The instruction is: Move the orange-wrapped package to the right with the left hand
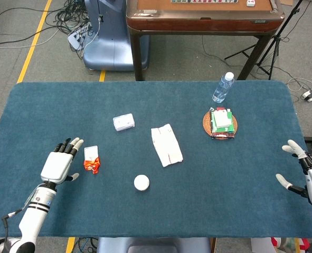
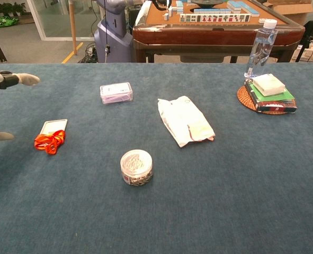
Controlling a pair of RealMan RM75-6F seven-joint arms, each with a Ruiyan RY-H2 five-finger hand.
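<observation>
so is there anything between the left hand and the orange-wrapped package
Nothing: in the head view only a narrow strip of bare blue table cloth separates the left hand from the orange-wrapped package.

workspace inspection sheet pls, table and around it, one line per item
surface: blue felt table, flat, no spill seen
job's things: orange-wrapped package lies left of centre, not held
clutter: small clear box, white bag, round clear jar, water bottle, stack of packs on a woven coaster
hands: left hand open, just left of the package, apart from it; right hand open at the right table edge
cables: loose cables on the floor behind the table
surroundings: wooden mahjong table and a blue machine base behind
</observation>
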